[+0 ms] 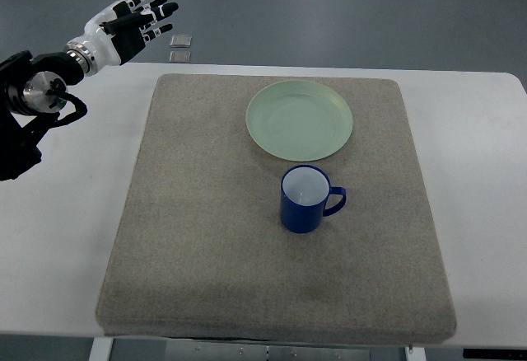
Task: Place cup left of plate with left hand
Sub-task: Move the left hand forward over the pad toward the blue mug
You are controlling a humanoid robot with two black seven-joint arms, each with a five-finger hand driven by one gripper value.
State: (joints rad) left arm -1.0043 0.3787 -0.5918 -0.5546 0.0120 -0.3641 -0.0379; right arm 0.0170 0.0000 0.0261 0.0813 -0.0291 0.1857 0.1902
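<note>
Your left hand [132, 21]: fingers spread, empty, beyond the table's far-left edge | blue enamel cup [305, 199]: upright, handle pointing right, just in front of the pale green round plate [300, 119] | grey felt mat [198, 237]: bare left of the plate

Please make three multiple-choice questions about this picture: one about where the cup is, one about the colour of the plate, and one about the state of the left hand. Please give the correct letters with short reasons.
1. Where does the cup stand relative to the plate?
A. On the plate
B. Just below the plate in the picture, on the mat
C. Off the mat, on the bare table

2. What colour is the plate?
A. Red
B. Black
C. Pale green

3. What is the left hand doing?
A. Open, holding nothing
B. Gripping the cup
C. Pressing on the plate

Answers:
1 B: the cup stands on the mat under the plate's lower edge.
2 C: the plate is light green.
3 A: its fingers are spread, far from the cup.
</note>
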